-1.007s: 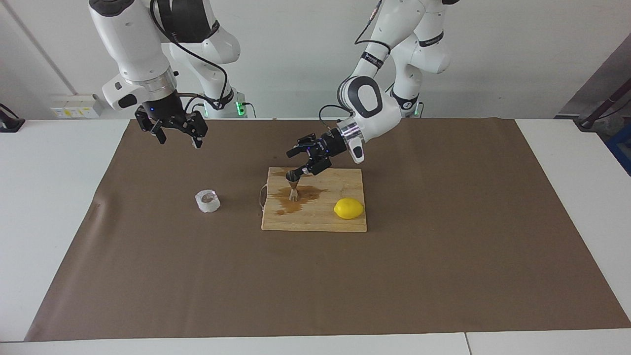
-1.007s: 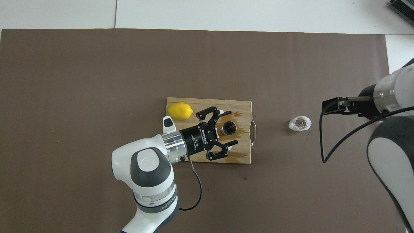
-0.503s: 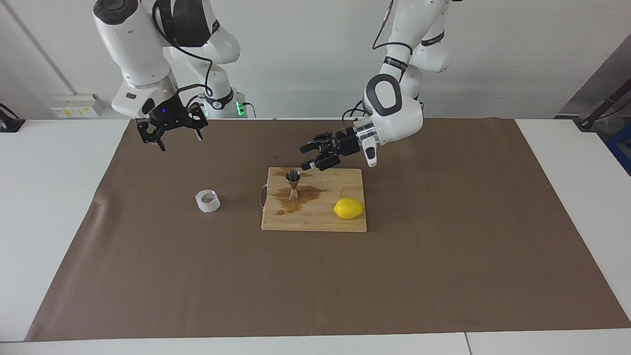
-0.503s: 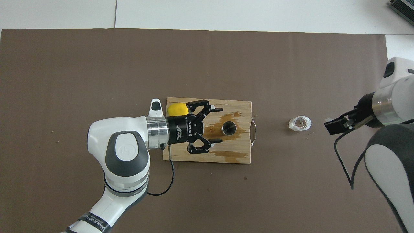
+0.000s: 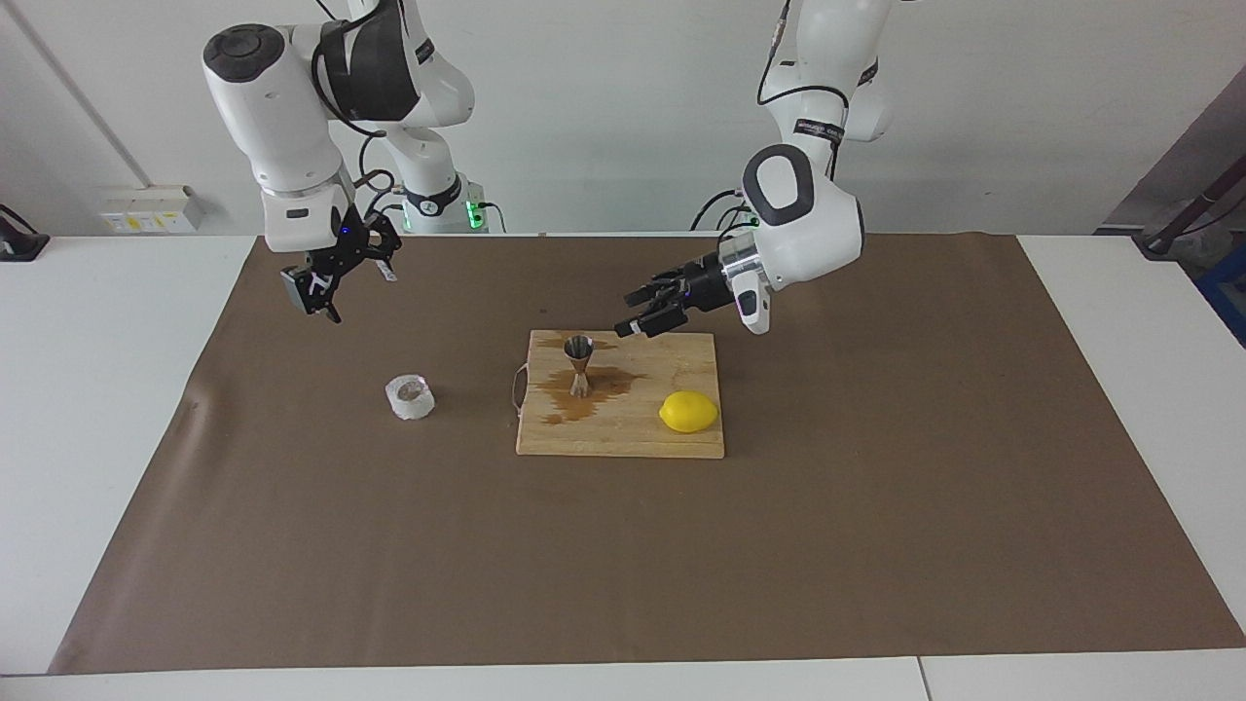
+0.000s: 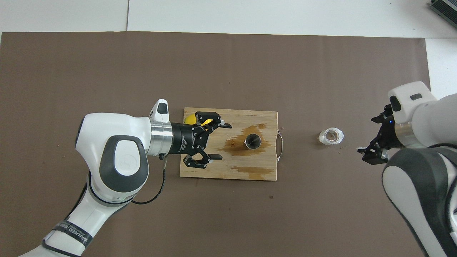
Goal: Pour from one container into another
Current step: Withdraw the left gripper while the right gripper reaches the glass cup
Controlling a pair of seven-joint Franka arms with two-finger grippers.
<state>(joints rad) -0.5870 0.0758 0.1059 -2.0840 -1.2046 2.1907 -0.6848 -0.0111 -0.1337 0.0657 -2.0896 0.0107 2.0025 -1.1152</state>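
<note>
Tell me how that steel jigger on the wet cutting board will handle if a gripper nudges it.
The steel jigger stands upright on a narrow foot with a pinched waist, so it probably tips easily. The brown puddle under it likely lets it slide on the cutting board.

white arms (image 5: 277, 107), black pincers (image 6: 205, 141), black cables (image 6: 162, 185)

A plain white wall (image 5: 604, 88) backs the white table (image 5: 88, 409) under brown paper (image 5: 876, 545).

The jigger (image 5: 579, 364) and lemon (image 5: 688, 412) sit on the cutting board (image 5: 672, 443), the lemon toward the left arm's end. The plastic cup (image 5: 410, 396) stands beside the board on the tabletop (image 5: 876, 545), toward the right arm's end.
</note>
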